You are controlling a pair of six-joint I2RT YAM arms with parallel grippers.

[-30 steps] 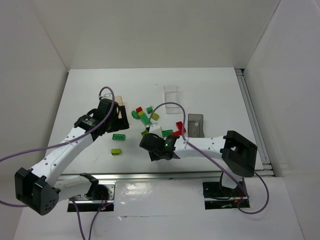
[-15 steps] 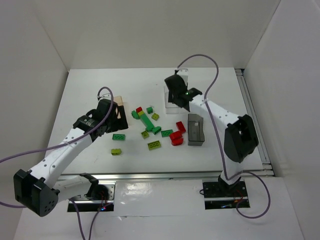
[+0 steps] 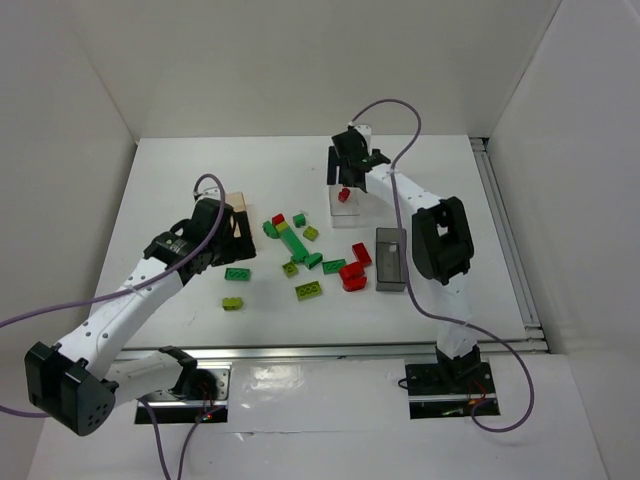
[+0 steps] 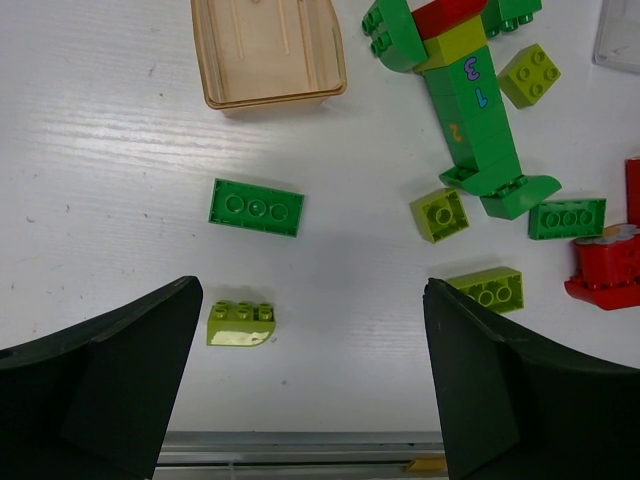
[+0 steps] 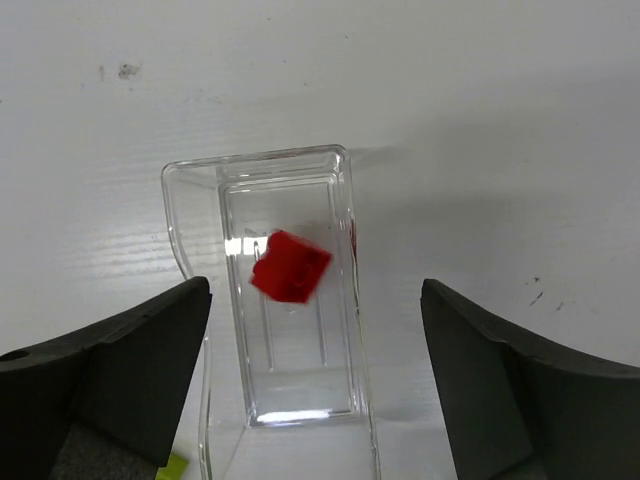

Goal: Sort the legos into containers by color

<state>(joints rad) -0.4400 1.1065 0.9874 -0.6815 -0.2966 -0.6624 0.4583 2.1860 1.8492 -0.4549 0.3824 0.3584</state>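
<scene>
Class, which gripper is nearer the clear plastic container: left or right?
Right. The right gripper hangs open directly above the clear container; the left gripper is well away, near the tan box.

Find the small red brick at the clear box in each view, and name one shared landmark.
Top external: the red brick, upper centre, inside the outline of the clear box.
Left wrist: not in it.
Right wrist: centre of picture, blurred, inside the same box's outline.
Shared landmark: the clear box; its corner also clips the left wrist view's top right.
</scene>
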